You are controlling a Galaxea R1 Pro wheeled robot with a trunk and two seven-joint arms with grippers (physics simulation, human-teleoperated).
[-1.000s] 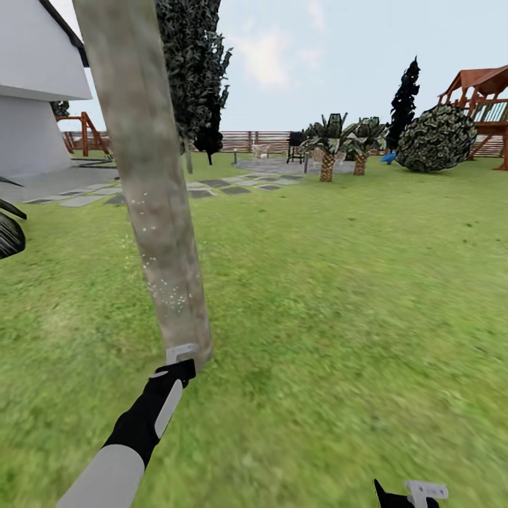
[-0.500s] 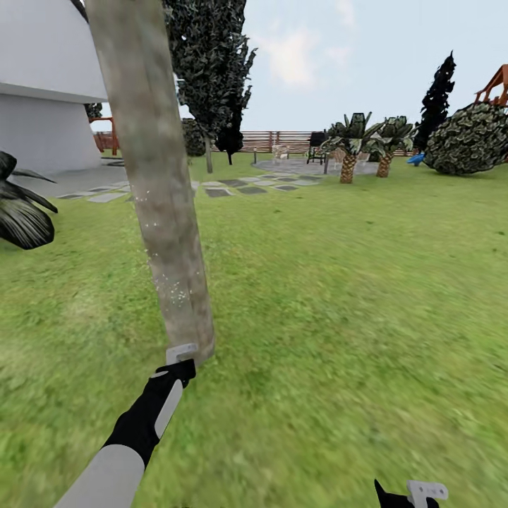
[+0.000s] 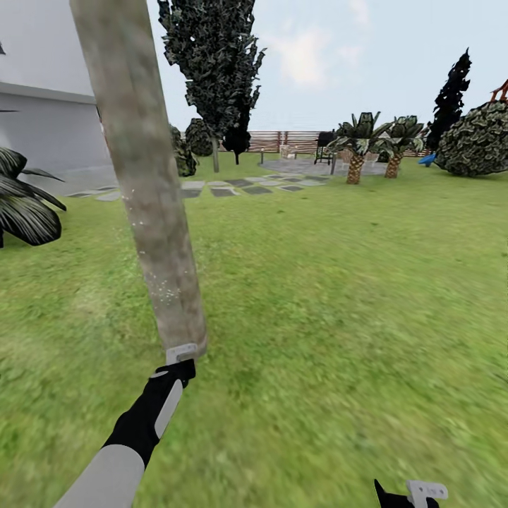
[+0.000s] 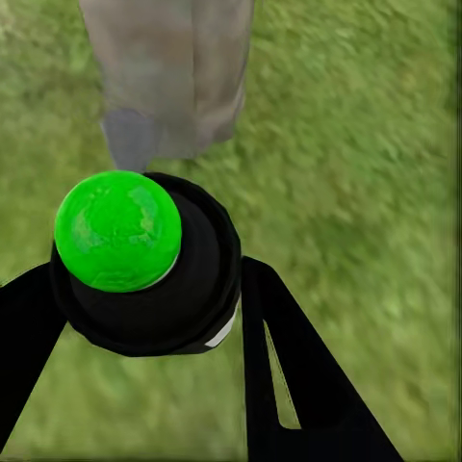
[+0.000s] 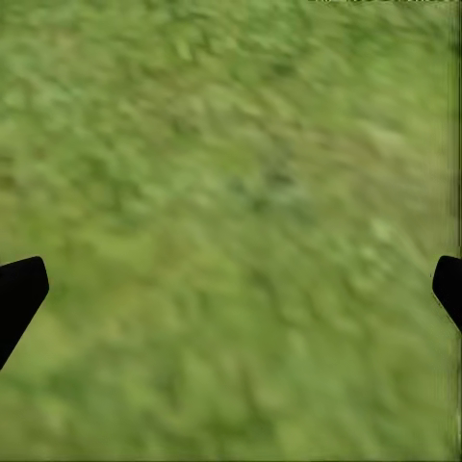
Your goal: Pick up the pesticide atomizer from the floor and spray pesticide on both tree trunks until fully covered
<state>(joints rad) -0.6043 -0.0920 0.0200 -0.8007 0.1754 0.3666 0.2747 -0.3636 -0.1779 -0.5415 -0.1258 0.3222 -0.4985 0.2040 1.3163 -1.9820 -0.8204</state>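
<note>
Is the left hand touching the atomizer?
Touching: the left wrist view shows the left hand with its dark fingers pressed against both sides of the atomizer.

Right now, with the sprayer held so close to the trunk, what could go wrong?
1. The left gripper holds the atomizer very near the trunk base; a small move forward may bump it.
2. White specks show on a lower band of bark; higher up looks bare, so coverage may stay incomplete.
3. The second tree stands far off across the lawn and may be forgotten.
</note>
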